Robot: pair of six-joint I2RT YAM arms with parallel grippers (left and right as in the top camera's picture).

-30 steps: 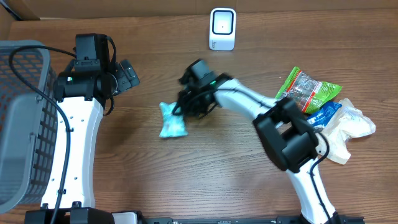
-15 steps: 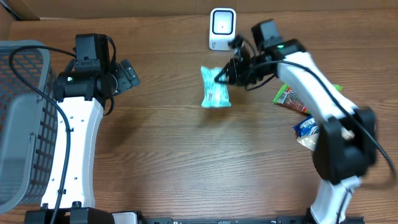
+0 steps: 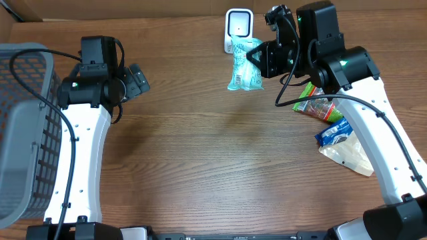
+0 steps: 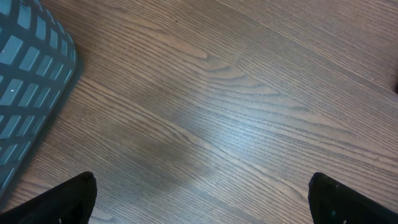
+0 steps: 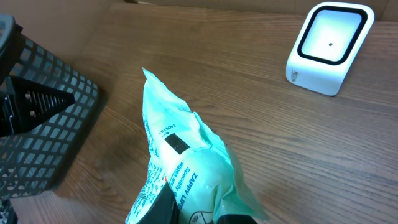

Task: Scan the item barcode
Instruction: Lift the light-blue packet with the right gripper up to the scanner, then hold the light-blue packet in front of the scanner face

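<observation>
Mint-green pouch [image 3: 244, 70] with dark print; white scanner [image 3: 238, 30]; grey mesh basket [image 3: 30, 75]; brown woodgrain table [image 3: 200, 167].

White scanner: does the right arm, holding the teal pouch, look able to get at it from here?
Probably yes. The right gripper is shut on the teal pouch, held up right beside the white scanner; the wrist view shows nothing between them but bare table.

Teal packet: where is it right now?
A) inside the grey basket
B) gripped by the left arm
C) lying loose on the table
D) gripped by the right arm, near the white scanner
D: the right gripper is shut on the teal packet, holding it close to the white scanner.
</observation>
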